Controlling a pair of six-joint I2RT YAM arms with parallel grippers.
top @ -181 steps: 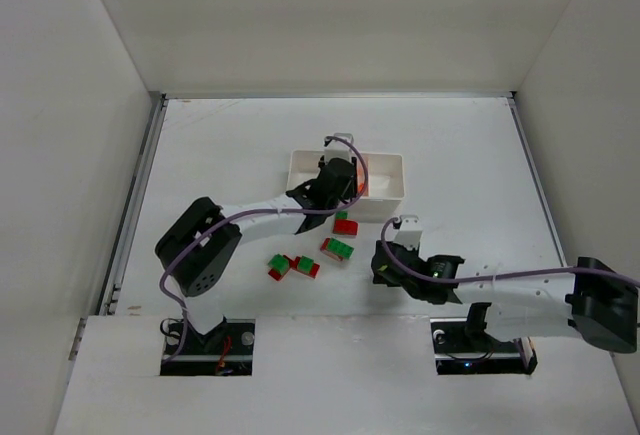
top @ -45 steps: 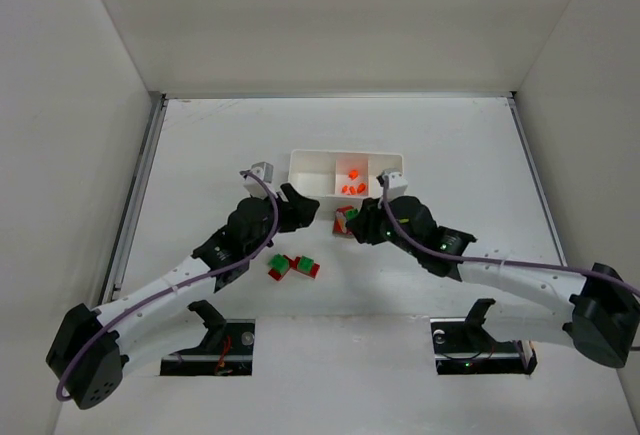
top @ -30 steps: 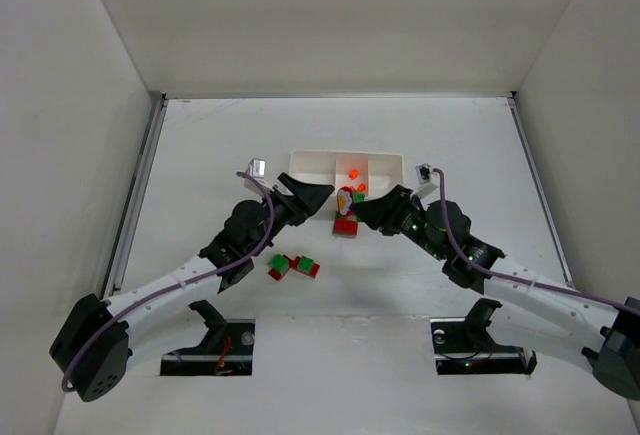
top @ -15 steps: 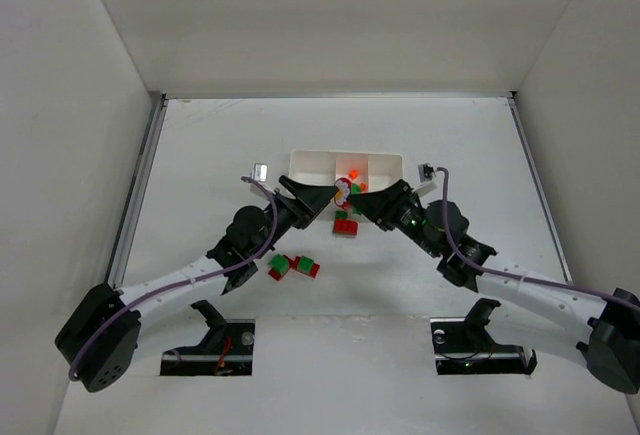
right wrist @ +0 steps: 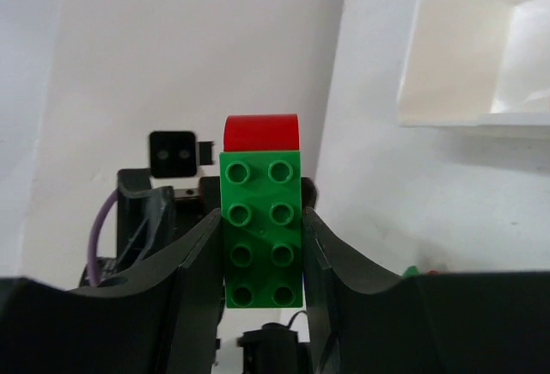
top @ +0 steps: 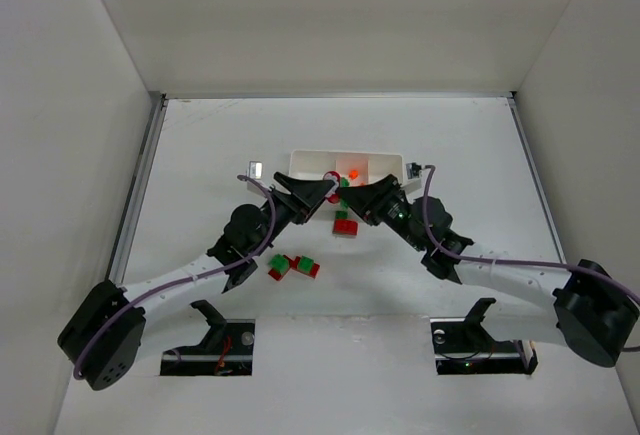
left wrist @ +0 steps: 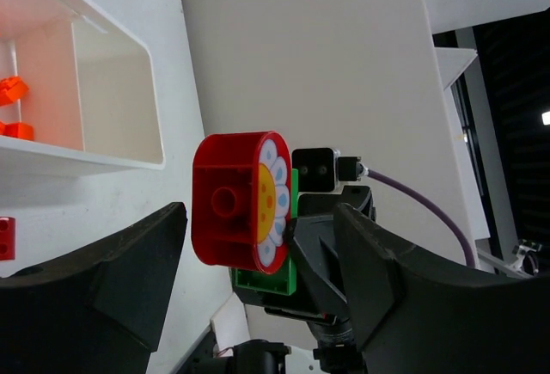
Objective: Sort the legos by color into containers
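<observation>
our right claw is squeezed shut on a green brick, one finger on each long side, and the bumps of the brick face its camera. a red round piece is stuck on the end of the brick that points away from this claw. it has a flower face with white petals and a yellow middle. we hold these two joined bits between our two arms, right by the near wall of the white tray, about in front of its middle box. our left claw is open wide, with one finger on each side of the red round piece, and the fingers do not look pressed on it. the tray lies close to our arms on the white surface and has three boxes in a row. some tiny orange pieces lie in the middle box. just near of the held bits, a red and green brick lies on the surface. nearer to us and more to the left, two more red and green pairs lie side by side, close together.
</observation>
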